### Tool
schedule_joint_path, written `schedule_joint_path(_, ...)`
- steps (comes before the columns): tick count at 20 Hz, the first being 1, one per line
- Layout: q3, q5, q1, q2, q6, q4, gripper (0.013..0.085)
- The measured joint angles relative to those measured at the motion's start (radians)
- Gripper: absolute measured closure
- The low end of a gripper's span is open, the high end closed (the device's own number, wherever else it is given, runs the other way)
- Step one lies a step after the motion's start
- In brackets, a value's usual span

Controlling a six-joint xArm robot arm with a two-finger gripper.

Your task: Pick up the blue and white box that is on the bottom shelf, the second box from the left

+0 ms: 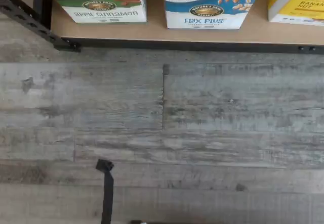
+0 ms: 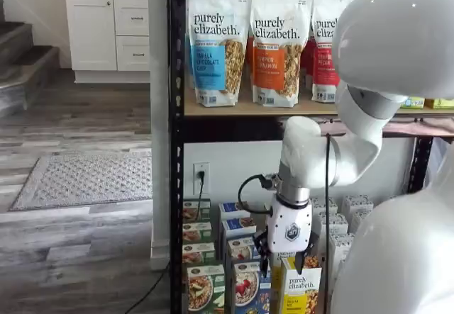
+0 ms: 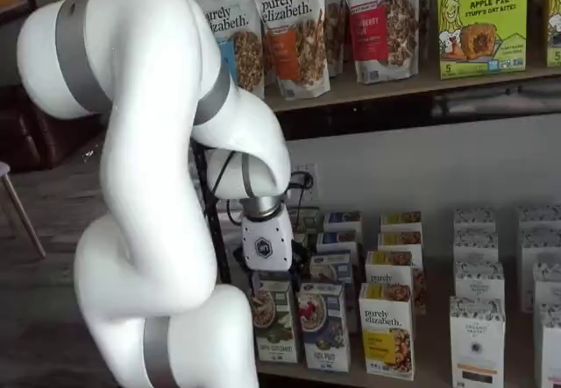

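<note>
Gripper above the bottom-shelf cartons

You see the gripper (image 2: pixel 289 251) spread wide, empty, lower centre, above the blue and white box (image 3: pixel 323 326).

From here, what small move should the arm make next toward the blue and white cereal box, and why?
Probably ease the gripper down and forward toward the blue and white cereal box. In both shelf views it hangs above the front row on the bottom shelf, not yet touching anything, and the wrist view shows mostly floor, with the box at the frame's edge.
</note>
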Motion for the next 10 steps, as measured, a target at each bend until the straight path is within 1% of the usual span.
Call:
schedule_joint_path(6,-0.033,-0.058,0.008,0.084,-0.006,0.014,0.013)
schedule_joint_path(10,-0.076,-0.104,0.016,0.169,-0.009,0.022,0.013)
